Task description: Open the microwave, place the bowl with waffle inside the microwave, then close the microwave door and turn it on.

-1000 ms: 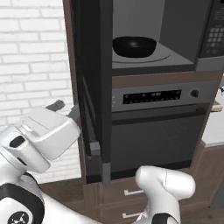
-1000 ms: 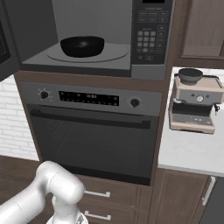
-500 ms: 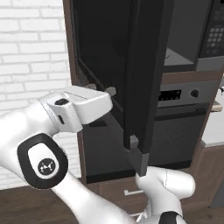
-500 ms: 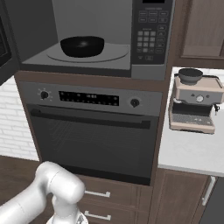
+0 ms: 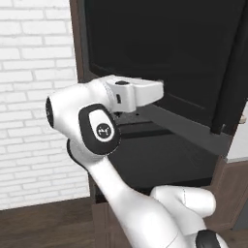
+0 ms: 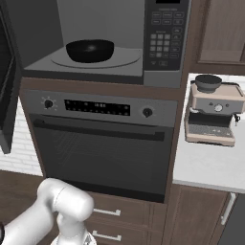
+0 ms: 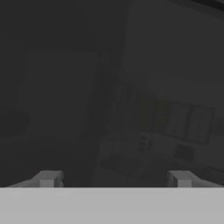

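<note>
1. Fingers (image 7: 114,178) spread wide in the hand view, two pale tips standing well apart at the bottom, nothing between them.
2. Directly ahead of the fingers: a dark, dim pane, the window of the microwave door (image 5: 164,63), with faint shapes seen through it that cannot be made out for certain.
3. Left base view: door swung out across most of the frame, its lower edge running down to the right; white hand pressed up just beside its outer face, fingertips themselves hidden behind the wrist.
4. Right base view: open cavity of the microwave (image 6: 103,45), grey walls and round turntable, keypad panel to the right of it; a sliver of the door at the far left edge.
5. Black bowl (image 6: 90,50) sitting on the turntable inside the cavity, well beyond the fingers on the far side of the door; contents too dark to tell.
6. Below the cavity in the right base view: oven (image 6: 100,143) with two knobs and a display strip, door shut.
7. Further right: coffee machine (image 6: 211,110) standing on a pale tabletop (image 6: 206,167), well apart from the fingers.
</note>
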